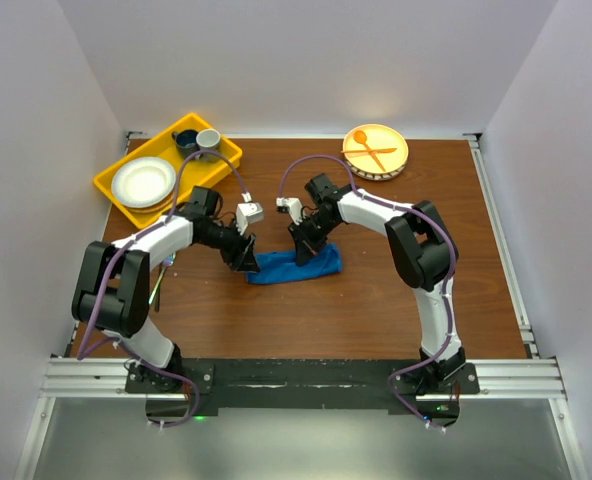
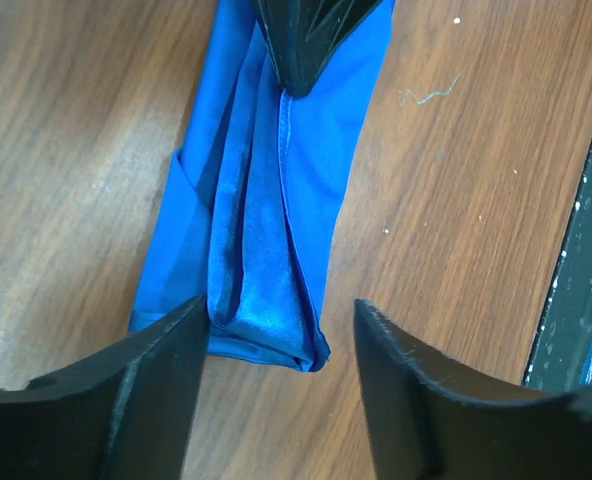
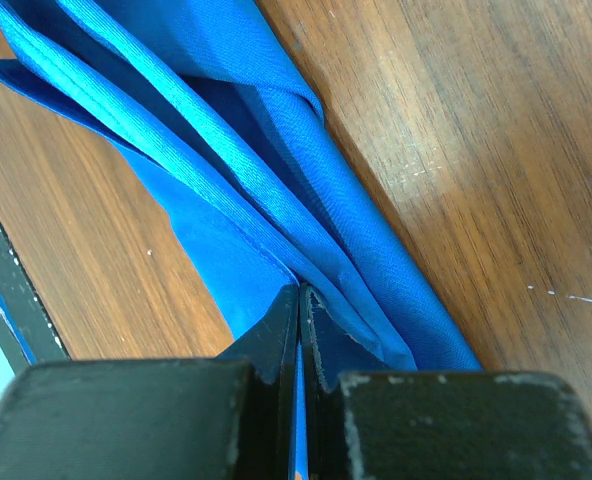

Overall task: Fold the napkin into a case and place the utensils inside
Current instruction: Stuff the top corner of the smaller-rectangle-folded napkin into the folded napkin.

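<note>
While the napkin lay as a narrow folded strip near the middle of the table, its long axis roughly parallel to the near edge, its left end sat between the parted jaws of the left gripper, not yet pinched. Farther along the strip, the right gripper was clamped tight on the cloth's folds.

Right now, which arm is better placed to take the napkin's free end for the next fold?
Left. The left gripper stands open astride the unheld end of the napkin; the right gripper is shut on the napkin's middle, holding it.
</note>
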{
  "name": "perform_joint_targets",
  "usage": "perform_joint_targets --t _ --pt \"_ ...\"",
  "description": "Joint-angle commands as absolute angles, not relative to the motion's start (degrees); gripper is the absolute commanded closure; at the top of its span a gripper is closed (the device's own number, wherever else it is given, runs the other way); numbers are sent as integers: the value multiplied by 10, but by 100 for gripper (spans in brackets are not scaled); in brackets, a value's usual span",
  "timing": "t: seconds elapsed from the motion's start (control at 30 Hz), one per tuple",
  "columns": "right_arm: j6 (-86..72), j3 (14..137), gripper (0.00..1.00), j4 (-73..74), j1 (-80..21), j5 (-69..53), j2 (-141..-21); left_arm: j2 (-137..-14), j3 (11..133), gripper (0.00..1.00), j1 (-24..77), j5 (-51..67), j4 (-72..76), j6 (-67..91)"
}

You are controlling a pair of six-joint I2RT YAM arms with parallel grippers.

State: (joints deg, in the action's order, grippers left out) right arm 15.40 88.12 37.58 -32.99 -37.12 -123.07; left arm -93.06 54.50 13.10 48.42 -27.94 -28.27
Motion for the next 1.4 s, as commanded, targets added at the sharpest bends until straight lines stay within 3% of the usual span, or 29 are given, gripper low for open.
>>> perform_joint_targets --t 0.0,0.17,0.3,0.47,0.57,0.7,0.8,0.83,0.9,1.03,1.07,1.2,1.27,1.3,1.37 --pt "152 883 100 373 -333 -361 -1245 -936 555 43 132 508 -292 -317" --pt "151 883 100 373 -333 -361 -1245 -934 548 49 134 513 -294 -323" --pt "149 882 100 373 -333 -363 -1240 -934 548 63 136 508 -286 -323" --pt "147 881 100 371 -333 -366 -1236 -938 549 45 151 492 -292 -331" --pt "145 880 100 370 -333 -367 -1236 -935 544 45 154 487 -282 -322" --pt "142 876 100 369 -333 -372 -1231 -939 541 58 154 477 -273 -320" --pt "142 876 100 368 -334 -376 -1227 -941 541 81 154 469 -271 -321" --pt "141 876 100 370 -333 -384 -1224 -943 540 97 154 466 -271 -320" --pt "138 877 100 372 -333 -391 -1217 -946 540 100 154 462 -271 -324" --pt "140 878 79 378 -332 -442 -1189 -941 536 100 154 471 -272 -329" --pt "141 876 68 375 -333 -451 -1172 -941 536 100 154 474 -274 -330" --pt "146 865 43 356 -332 -481 -1130 -936 533 100 153 490 -274 -334" --pt "145 843 35 319 -332 -485 -1113 -934 534 100 152 500 -279 -340" --pt "143 821 24 282 -332 -485 -1096 -934 534 100 152 502 -279 -342" --pt "138 802 19 242 -332 -483 -1084 -931 533 100 149 508 -284 -350"
